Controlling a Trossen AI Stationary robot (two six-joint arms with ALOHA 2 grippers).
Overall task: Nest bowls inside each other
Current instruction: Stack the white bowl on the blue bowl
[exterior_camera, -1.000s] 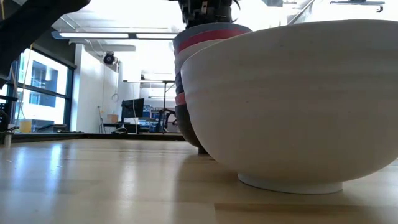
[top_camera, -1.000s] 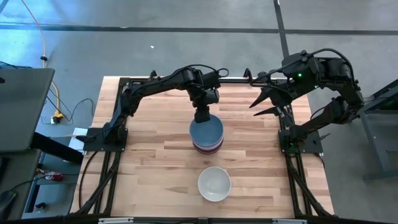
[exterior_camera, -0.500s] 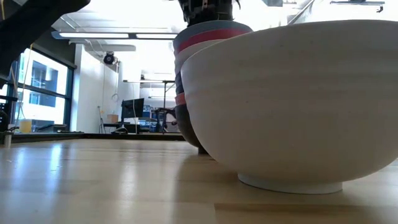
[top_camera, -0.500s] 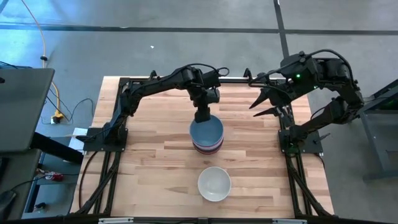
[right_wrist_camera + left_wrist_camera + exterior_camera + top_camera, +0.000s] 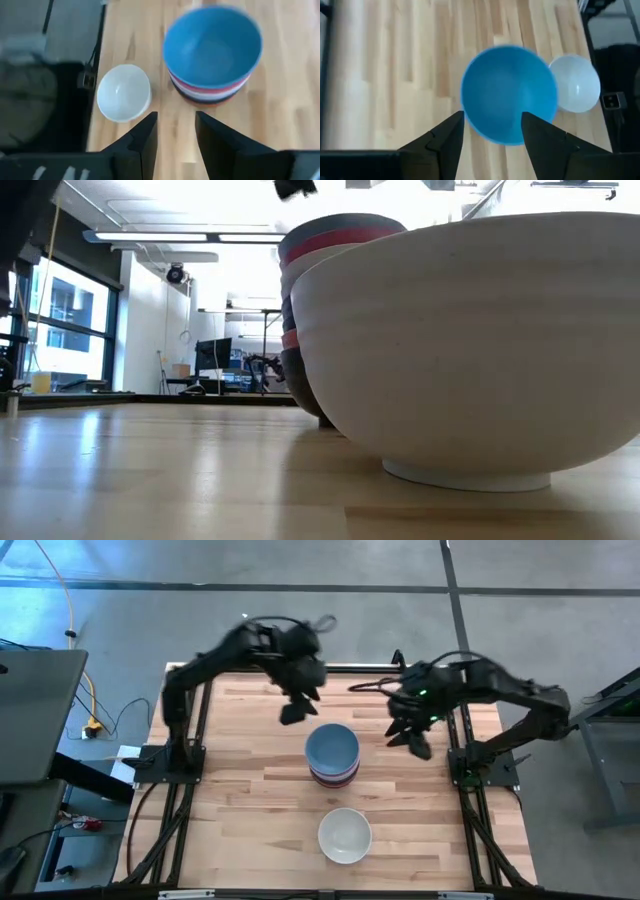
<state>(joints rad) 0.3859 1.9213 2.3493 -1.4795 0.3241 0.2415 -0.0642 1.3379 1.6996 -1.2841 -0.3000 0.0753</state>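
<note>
a stack of bowls (image 5: 332, 755) sits in the middle of the worktop (image 5: 240, 800), with a light blue bowl (image 5: 509, 93) on top. one white bowl (image 5: 345, 835) sits alone, nearer the front edge. the left fingers (image 5: 293, 712) hang in the air toward the back edge, spread apart and empty. the right fingers (image 5: 410, 740) hang just right of the stack, also apart and empty.
</note>
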